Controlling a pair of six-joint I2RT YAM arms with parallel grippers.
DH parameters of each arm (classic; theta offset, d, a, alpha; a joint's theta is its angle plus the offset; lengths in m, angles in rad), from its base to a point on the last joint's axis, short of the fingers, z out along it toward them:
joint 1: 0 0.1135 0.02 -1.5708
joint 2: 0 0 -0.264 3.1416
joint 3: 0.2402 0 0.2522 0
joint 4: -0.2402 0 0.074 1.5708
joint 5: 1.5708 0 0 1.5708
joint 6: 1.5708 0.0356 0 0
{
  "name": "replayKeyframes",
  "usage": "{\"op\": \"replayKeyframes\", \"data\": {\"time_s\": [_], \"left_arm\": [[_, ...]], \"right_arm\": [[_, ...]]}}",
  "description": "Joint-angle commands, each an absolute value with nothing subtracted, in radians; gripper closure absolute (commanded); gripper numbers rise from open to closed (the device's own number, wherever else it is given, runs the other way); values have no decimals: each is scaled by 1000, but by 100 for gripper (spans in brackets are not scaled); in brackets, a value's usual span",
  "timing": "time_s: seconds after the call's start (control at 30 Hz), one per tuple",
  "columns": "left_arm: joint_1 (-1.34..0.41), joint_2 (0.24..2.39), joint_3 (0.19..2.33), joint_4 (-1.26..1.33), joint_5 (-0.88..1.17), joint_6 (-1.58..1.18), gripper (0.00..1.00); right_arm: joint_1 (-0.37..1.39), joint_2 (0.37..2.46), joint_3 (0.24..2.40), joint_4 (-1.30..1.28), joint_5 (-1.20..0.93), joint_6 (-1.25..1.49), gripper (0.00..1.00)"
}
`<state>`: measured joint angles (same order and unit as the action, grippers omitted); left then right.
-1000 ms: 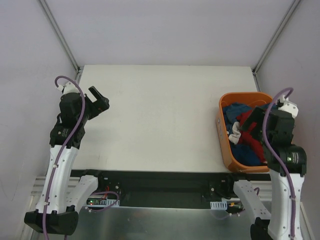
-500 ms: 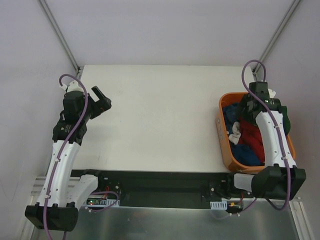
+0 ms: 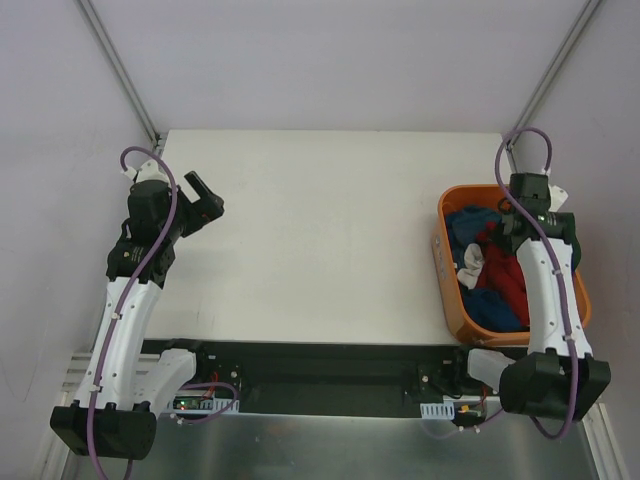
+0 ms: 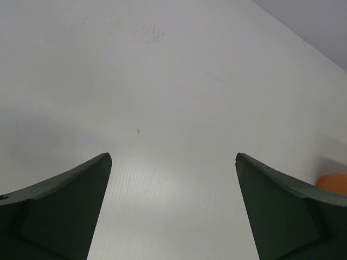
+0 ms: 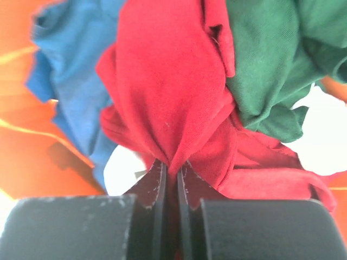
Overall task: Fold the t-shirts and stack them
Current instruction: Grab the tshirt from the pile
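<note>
Red cloth, soft and light: the red shirt (image 5: 168,92) lay tangled with other shirts (image 5: 260,59) in the basket (image 3: 441,262), the right claw (image 5: 171,172) clamped on a bunched fold. It would likely drag its neighbours along. The left claw (image 4: 172,158) hung with its fingers apart over the table (image 4: 162,65).

— What does the wrist camera on the left arm see?
— Mostly the white table (image 4: 173,81), bare and matte, with a few faint scuffs toward the far side and one tiny dark speck (image 4: 138,130) near the middle

— And the left gripper (image 4: 172,156)?
— Its two dark fingers (image 4: 65,206) rise from the bottom corners, spread wide, with nothing between them but tabletop

— Anything else?
— A small blurred orange shape (image 4: 333,181) at the right edge, just above the right finger, too little showing to tell what it is, and a strip of grey wall (image 4: 314,21) across the top right corner
</note>
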<state>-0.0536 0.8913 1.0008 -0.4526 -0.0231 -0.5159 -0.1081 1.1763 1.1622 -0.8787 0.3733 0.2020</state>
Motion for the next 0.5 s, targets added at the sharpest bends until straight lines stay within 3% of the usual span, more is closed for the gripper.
{"op": "replayKeyframes", "data": {"time_s": [0.0, 0.47], "left_arm": [[-64, 894, 1009, -425, 26, -532, 1], [-64, 853, 1006, -425, 41, -541, 1]], "right_arm": [[-115, 1075, 1322, -839, 318, 155, 99], [-115, 1083, 1833, -680, 52, 89, 99]]}}
